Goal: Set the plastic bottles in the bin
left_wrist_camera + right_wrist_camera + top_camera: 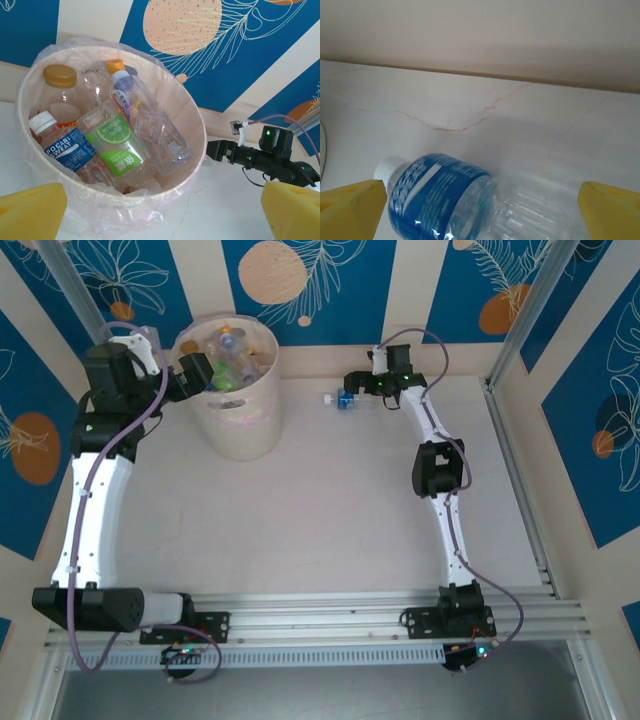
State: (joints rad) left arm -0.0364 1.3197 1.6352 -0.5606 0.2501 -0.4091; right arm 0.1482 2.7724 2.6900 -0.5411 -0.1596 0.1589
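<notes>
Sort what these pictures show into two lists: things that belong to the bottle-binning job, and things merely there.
Job: bin; bottles inside it; loose blue-label bottle; left claw; right claw.
Merely there: patterned wall; table; metal rail.

bottles (120, 150): clear glossy plastic | bin (192, 117): transl. plastic w/ crinkly film liner (135, 217) | table (320, 520): matt, veined

The left arm (95, 500) rose left of the bin (240, 425), elbow bent. The left gripper (195, 370) hung at the bin's left rim, tilted down over the opening, its yellow fingertips (30, 210) spread wide. The right arm (445, 520) stretched forward, well right of the bin. The right gripper (352, 390) sat low and pointed toward the bin, its pads (350, 207) wide apart.
</notes>
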